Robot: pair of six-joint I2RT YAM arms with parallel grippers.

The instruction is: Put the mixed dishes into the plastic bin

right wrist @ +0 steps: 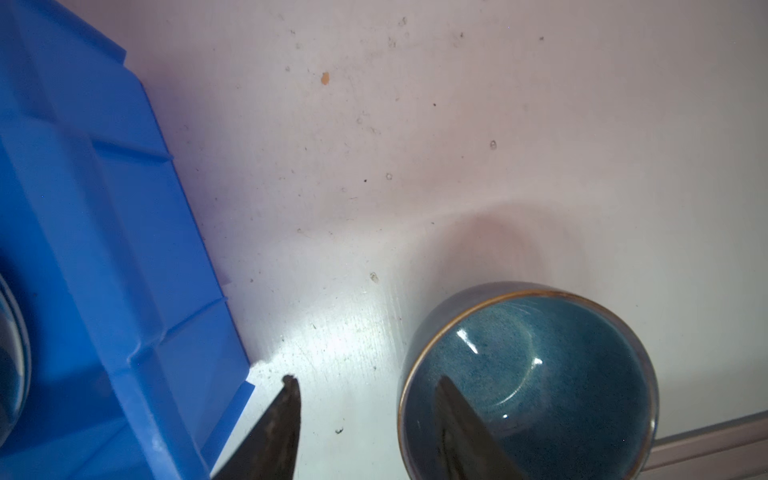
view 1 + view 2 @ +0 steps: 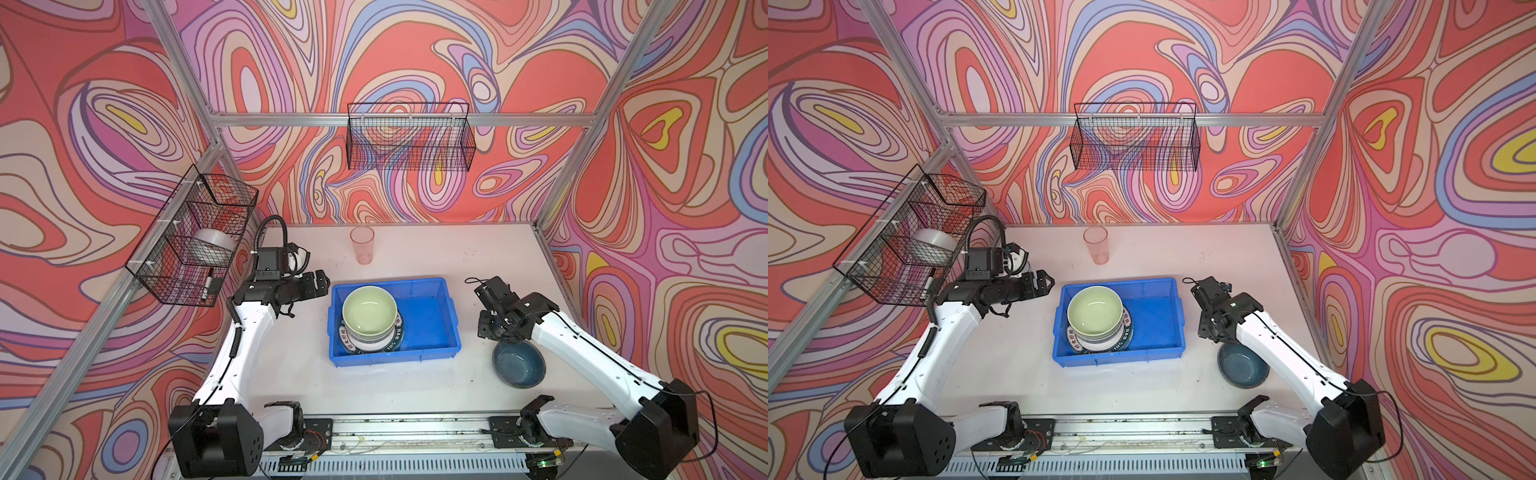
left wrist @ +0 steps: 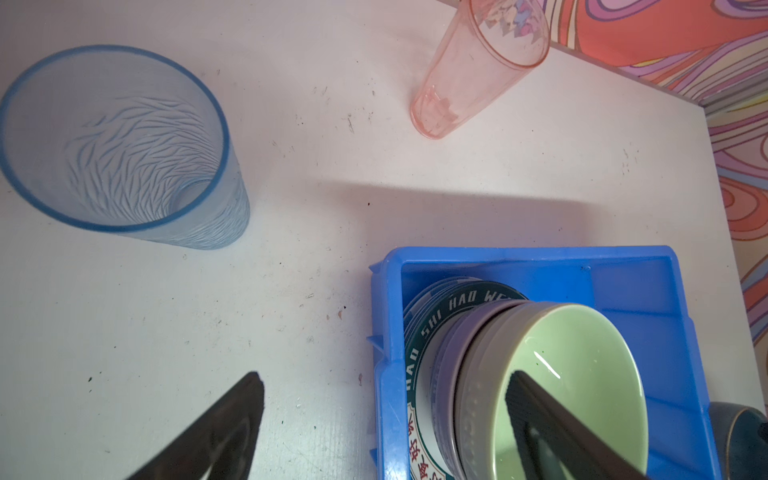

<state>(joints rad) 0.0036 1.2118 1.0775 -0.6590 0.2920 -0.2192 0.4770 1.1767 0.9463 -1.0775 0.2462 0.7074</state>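
The blue plastic bin (image 2: 432,324) (image 2: 1158,320) sits mid-table in both top views. In its left half a pale green bowl (image 2: 370,309) (image 3: 582,374) is stacked in a grey bowl (image 3: 461,353) on a white plate with a lettered dark rim (image 3: 440,316). A pink tumbler (image 2: 362,245) (image 3: 478,70) stands behind the bin. A clear blue tumbler (image 3: 120,145) stands on the table in the left wrist view. My left gripper (image 2: 322,282) (image 3: 384,378) is open over the bin's left wall, holding nothing. My right gripper (image 2: 496,332) (image 1: 365,382) is open above the left rim of the dark blue bowl (image 2: 518,363) (image 1: 540,374).
A black wire basket (image 2: 195,237) on the left wall holds a white roll (image 2: 214,245). A second wire basket (image 2: 409,139) hangs on the back wall. Aluminium posts frame the table, and a rail (image 2: 407,432) runs along its front edge.
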